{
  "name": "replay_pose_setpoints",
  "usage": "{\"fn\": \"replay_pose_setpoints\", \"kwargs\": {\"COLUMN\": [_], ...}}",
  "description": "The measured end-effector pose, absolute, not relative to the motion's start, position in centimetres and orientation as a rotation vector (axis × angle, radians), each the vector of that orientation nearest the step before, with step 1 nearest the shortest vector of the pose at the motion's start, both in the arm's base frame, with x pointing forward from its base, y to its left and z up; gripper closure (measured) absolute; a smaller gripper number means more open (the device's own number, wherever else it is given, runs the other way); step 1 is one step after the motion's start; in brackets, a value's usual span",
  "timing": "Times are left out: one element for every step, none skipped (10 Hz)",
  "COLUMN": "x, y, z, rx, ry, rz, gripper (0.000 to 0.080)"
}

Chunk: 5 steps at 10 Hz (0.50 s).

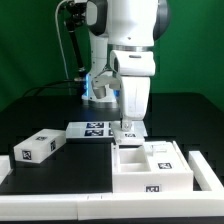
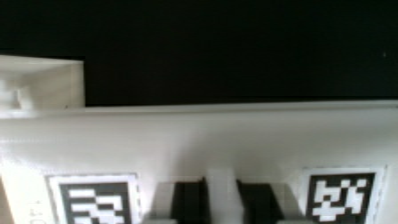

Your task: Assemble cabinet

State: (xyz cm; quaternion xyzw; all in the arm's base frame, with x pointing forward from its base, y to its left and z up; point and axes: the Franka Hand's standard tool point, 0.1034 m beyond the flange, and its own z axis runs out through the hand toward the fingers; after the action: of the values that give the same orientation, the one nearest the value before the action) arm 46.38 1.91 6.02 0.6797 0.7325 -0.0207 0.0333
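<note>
**End effector clenched on a white piece behind the cabinet frame**

The end effector (image 1: 127, 127) hung straight down from the arm, its tips at a tagged white piece beyond the far edge of the white cabinet frame (image 1: 150, 170). The frame sat on the black tabletop (image 1: 70, 178), near the camera and towards the exterior view's right, open side up with its inner compartments showing. In the wrist view the dark fingers (image 2: 183, 203) were drawn close together with only a thin pale sliver between them (part of the white piece they held). A drawer block (image 1: 38, 147) lay well apart on the exterior view's left, its tags showing. The marker board (image 1: 93, 128) lay flat farther back, just beside the end effector.
</note>
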Motion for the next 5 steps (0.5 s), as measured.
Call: {"fn": "replay_pose_setpoints", "kwargs": {"x": [46.43, 46.43, 46.32, 46.33, 46.32], "y": [1.92, 2.08, 2.22, 2.16, 2.17], "z": [5.85, 5.65, 5.43, 5.45, 5.43], "rx": [2.094, 2.125, 2.135, 2.135, 2.135], "ry": [2.254, 2.228, 2.223, 2.223, 2.223], "rz": [-0.065, -0.066, -0.07, -0.069, -0.069], "gripper": [0.0729, 0.0729, 0.0729, 0.0729, 0.0729]}}
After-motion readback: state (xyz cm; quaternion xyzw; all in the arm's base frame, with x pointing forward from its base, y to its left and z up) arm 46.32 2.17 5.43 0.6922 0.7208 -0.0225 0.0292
